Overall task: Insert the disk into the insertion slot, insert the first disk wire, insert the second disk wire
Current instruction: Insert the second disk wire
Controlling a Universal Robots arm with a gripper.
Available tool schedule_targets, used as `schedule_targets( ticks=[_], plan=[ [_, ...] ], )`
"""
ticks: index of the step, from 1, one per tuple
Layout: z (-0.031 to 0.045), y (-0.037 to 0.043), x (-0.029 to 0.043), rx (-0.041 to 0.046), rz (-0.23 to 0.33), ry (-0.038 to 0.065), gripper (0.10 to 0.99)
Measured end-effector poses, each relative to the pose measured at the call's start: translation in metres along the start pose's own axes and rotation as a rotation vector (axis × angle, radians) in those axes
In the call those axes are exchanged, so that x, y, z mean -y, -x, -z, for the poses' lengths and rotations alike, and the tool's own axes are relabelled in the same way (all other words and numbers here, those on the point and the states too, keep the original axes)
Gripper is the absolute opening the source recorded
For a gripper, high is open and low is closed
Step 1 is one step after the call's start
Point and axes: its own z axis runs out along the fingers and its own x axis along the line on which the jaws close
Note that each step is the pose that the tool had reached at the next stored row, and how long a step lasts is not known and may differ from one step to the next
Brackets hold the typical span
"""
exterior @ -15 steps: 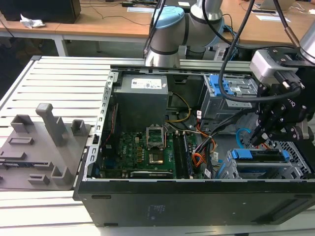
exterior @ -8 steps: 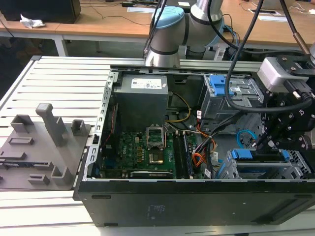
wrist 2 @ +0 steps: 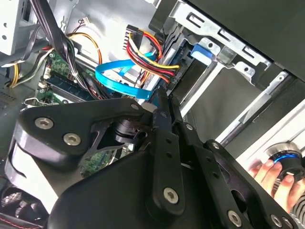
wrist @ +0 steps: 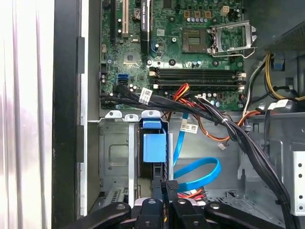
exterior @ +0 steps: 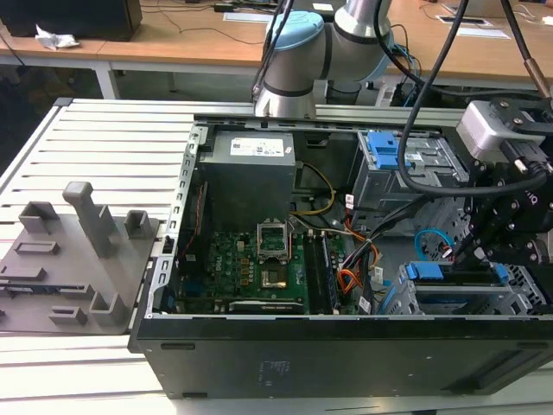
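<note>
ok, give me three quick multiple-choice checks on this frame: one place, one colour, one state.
1. Where is the disk?
A) in the insertion slot
B) on the grey fixture outside the case
C) flat on the motherboard

2. What colour is the looping second disk wire?
A) red
B) light blue
C) yellow

3. The CPU socket is:
A) under a cooler
B) buried in cables
C) uncovered

Answers:
1. A: the first wrist view shows its blue carrier standing in the metal cage.
2. B: the flat loop is glossy light blue.
3. C: the socket lies bare.
</note>
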Motion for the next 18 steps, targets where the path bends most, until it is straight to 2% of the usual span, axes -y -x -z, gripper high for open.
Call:
schedule_targets(
  ticks=[6, 9, 14, 18],
  plan=[
    [0.0001, -0.0025, 0.0002, 0.0016, -0.035, -0.001, 0.157],
    [-0.0001, -0.0081, 0.0006, 0.0027, -0.049, -0.001, 0.157],
    [-0.0017, -0.008, 0.0013, 0.0044, -0.094, -0.003, 0.157],
    [-0.0019, -0.0079, 0.0014, 0.0055, -0.106, -0.003, 0.157]
  ],
)
